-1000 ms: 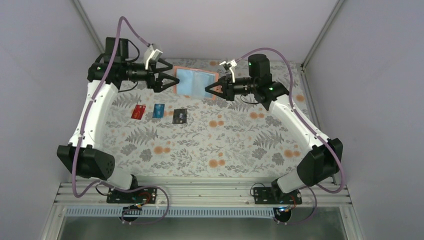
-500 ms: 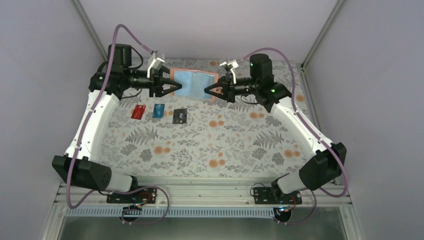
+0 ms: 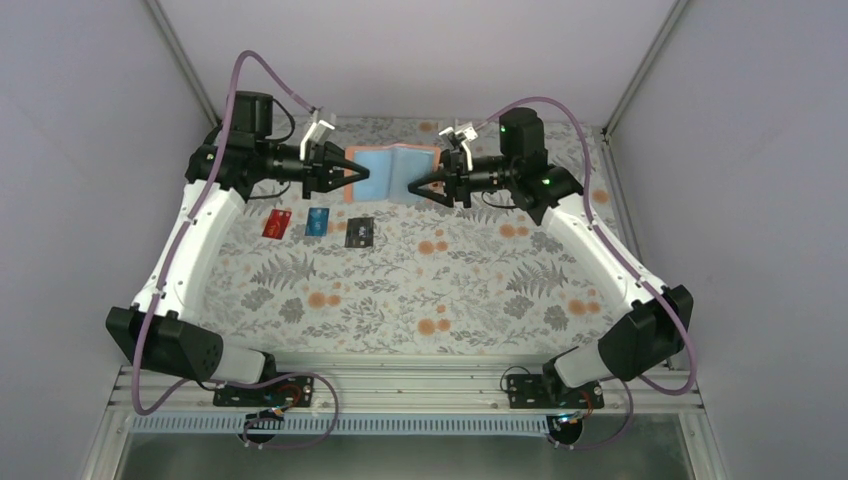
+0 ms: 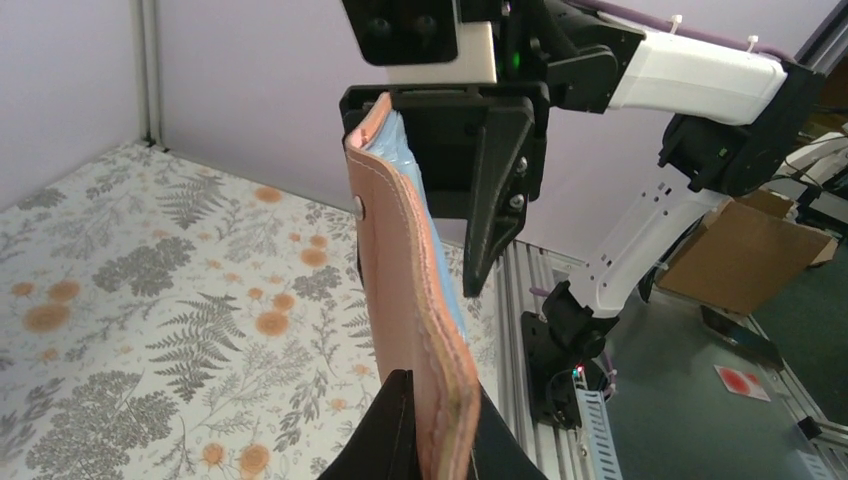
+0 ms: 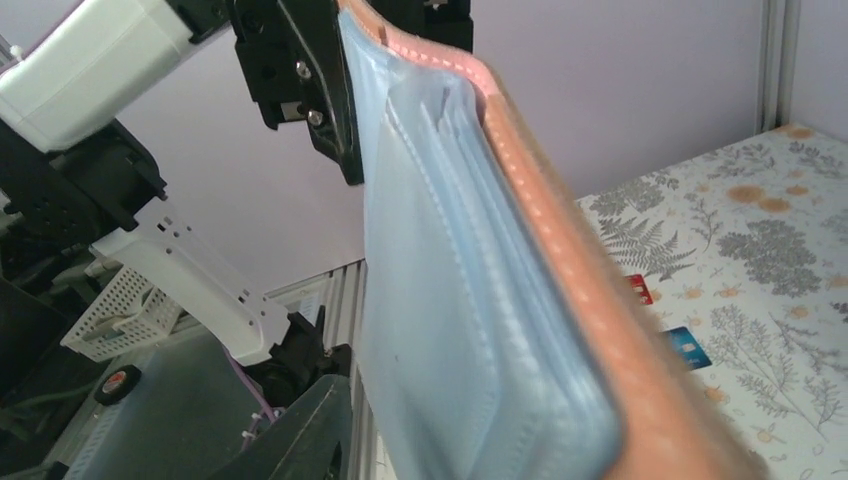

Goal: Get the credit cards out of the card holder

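Clearly the main risk is a drop. The holder (image 3: 392,165) hangs open in the air over the far part of the counter (image 3: 480,290), and the left fingers (image 4: 392,440) are closed tight on one edge of it only. The right fingers (image 4: 498,190) stand at the opposite edge, a little apart; I cannot tell if they press it. With one thin grip the holder could swing, fold or slip out, I think, and fall. Also the two arms face each other closely, so a careless move may knock them together. The red card (image 3: 277,223), blue card (image 3: 317,221) and black card (image 3: 359,232) lie in a row on the counter, nearer than the holder and apart from each other; a falling holder might disturb them. Nothing else stands in the way; a cardboard box (image 4: 745,250) sits off the counter.
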